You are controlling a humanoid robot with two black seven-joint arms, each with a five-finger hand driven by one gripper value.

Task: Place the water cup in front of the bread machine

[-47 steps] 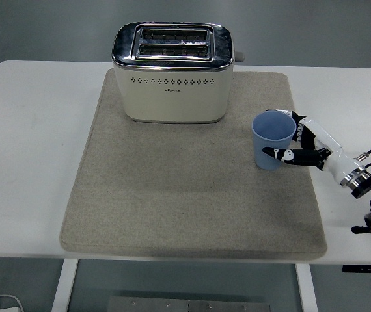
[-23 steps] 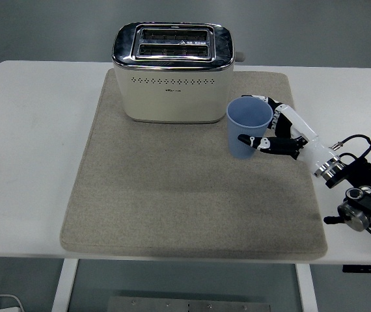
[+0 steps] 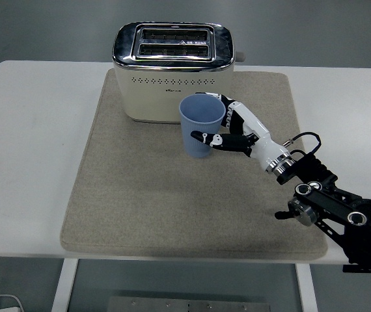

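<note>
A light blue water cup (image 3: 200, 125) stands upright, held just in front of the cream and chrome bread machine (image 3: 172, 73), near its right half. My right hand (image 3: 230, 131) is shut on the cup from its right side, thumb across the front and fingers behind the rim. Whether the cup's base touches the beige mat (image 3: 140, 195) cannot be told. The black right arm (image 3: 329, 205) runs in from the lower right. The left arm is out of view.
The mat covers the middle of the white table (image 3: 29, 130). The bread machine stands at the mat's far edge with its lever (image 3: 239, 56) on the right side. Bare mat lies in front of the cup.
The right hand has carried the cup leftward from the mat's right side to a spot just in front of the bread machine. More of the arm has come into view.
</note>
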